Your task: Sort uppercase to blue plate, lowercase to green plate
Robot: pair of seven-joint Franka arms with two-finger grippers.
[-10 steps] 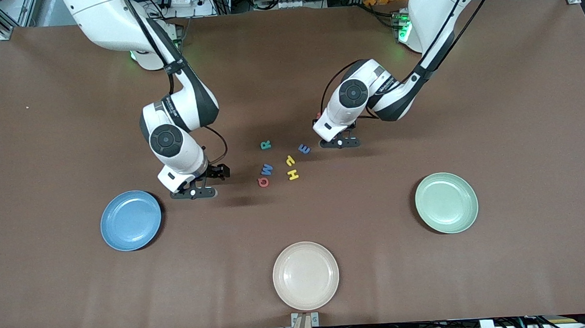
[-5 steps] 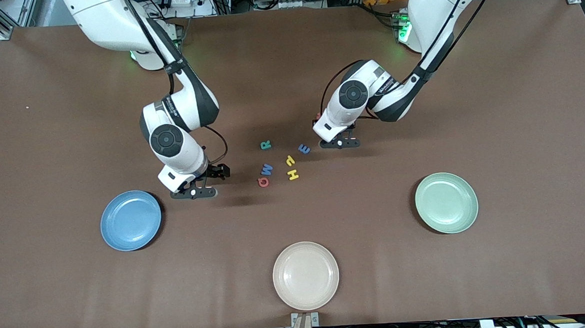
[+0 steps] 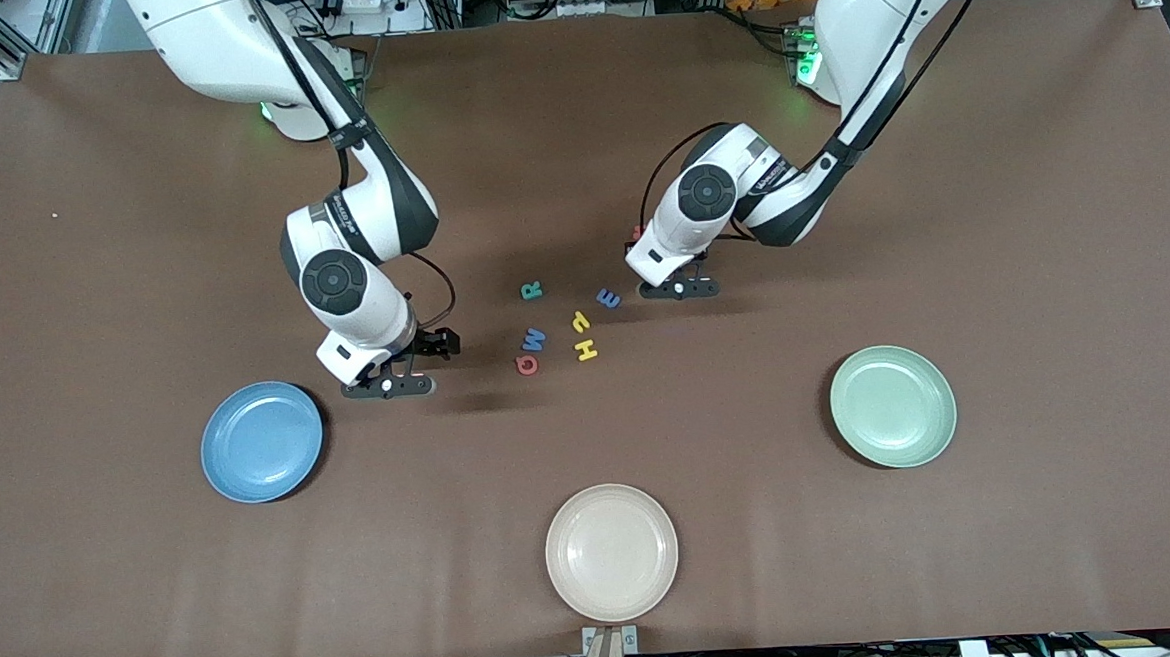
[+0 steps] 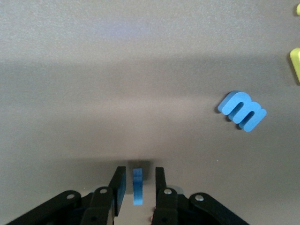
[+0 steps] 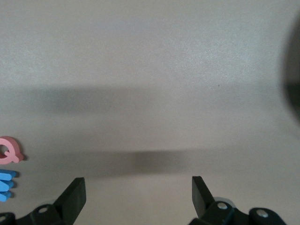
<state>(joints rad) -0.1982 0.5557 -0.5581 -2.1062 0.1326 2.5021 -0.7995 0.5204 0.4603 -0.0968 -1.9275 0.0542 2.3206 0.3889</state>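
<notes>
The blue plate (image 3: 262,442), a round, smooth, light-blue dish with a raised rim, is seen on the matte brown table (image 3: 93,294), just beside the right gripper (image 3: 388,385) toward the right arm's end. That gripper is held low over bare table, its black fingers (image 5: 75,194) spread wide with nothing between them, while the right arm waits. Between the two grippers the chunky, foam-like letters are scattered flat, none on any plate. Closest to the right gripper lie the red Q (image 3: 526,365), a ring with a short tail, and the blue W (image 3: 533,340), zigzagged and close beside it. The teal R (image 3: 532,290) is set apart from them, toward the robots' bases. Closer to the left gripper are found the yellow H (image 3: 586,349), blocky and square, the small yellow hooked letter (image 3: 580,321) just beside it, and the blue e-like letter (image 3: 608,297), three rounded prongs on a spine, near the left gripper (image 3: 679,288). A cream plate (image 3: 612,552), plain and round, is placed well apart from both grippers at the table edge nearest the front camera. The left gripper is lowered to the table with its fingers (image 4: 118,187) drawn narrow on either side of the short blue bar (image 4: 137,187), which stands on its thin edge between them; a sliver of table is seen on each side, so no contact is shown. A red-pink letter (image 3: 637,232) is mostly hidden by the left arm. The green plate (image 3: 892,405), pale mint and rimmed, lies well apart from the left gripper toward the left arm's end.
</notes>
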